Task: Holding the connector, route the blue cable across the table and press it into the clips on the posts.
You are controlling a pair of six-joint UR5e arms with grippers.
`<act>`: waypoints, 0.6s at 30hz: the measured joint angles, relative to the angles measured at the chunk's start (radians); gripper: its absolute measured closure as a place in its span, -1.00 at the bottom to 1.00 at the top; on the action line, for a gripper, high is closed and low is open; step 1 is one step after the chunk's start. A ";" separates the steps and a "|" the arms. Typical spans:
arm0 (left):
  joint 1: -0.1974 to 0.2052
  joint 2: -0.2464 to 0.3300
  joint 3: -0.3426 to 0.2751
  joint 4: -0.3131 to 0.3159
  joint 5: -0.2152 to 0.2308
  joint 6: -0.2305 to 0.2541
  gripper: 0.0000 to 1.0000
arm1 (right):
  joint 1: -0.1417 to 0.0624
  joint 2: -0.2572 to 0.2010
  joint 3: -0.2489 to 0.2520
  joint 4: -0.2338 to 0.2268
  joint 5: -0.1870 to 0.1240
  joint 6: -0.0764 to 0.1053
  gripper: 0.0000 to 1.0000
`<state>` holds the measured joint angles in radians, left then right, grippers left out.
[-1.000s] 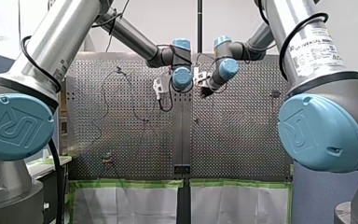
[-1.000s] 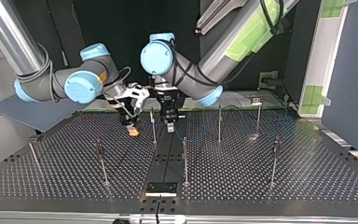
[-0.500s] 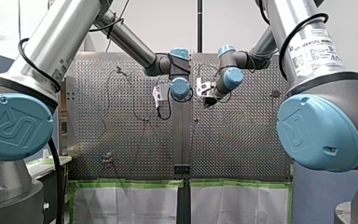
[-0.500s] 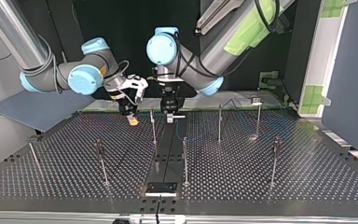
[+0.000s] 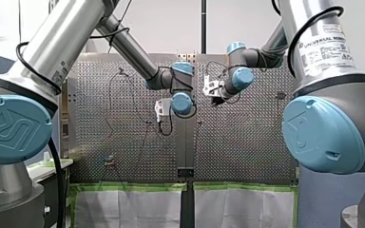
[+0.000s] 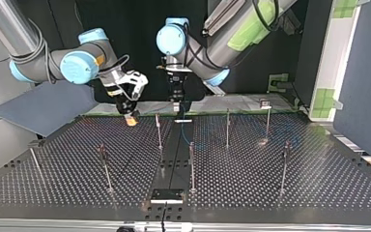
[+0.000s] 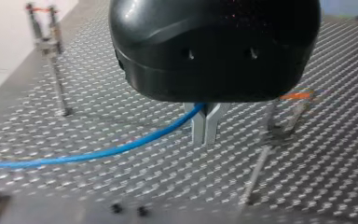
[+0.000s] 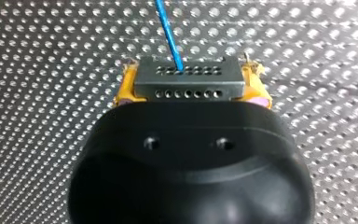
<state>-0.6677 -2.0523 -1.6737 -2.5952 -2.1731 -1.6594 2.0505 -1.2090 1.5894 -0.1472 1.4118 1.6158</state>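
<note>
My right gripper (image 8: 189, 95) is shut with its yellow pads on a dark grey connector (image 8: 189, 77) that has rows of small holes. The blue cable (image 8: 168, 32) leaves the connector's far face. In the top view this gripper (image 6: 132, 117) hangs above the plate at the back left. My left gripper (image 7: 206, 129) has its metal fingers shut on the blue cable (image 7: 121, 149), which runs off sideways over the perforated plate. In the top view it (image 6: 176, 105) hangs near the back middle, beside a post (image 6: 158, 130).
Several thin clip posts stand on the perforated table (image 6: 270, 183): one in the middle (image 6: 191, 164), others at the top view's right (image 6: 227, 126) (image 6: 285, 164) and left (image 6: 105, 166). A small black block (image 6: 166, 195) sits at the near edge.
Both grippers have risen off the plate in the top view. In the front view my left gripper has drawn back towards the arms' bases, while the right has moved slightly right.
</note>
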 joint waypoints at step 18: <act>-0.021 -0.019 -0.169 0.080 0.043 -0.031 1.00 | -0.002 0.001 0.182 -0.179 0.017 0.027 1.00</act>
<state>-0.6887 -2.0715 -1.8423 -2.5148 -2.1304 -1.6908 2.0482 -1.2080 1.7718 -0.3266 1.4288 1.6427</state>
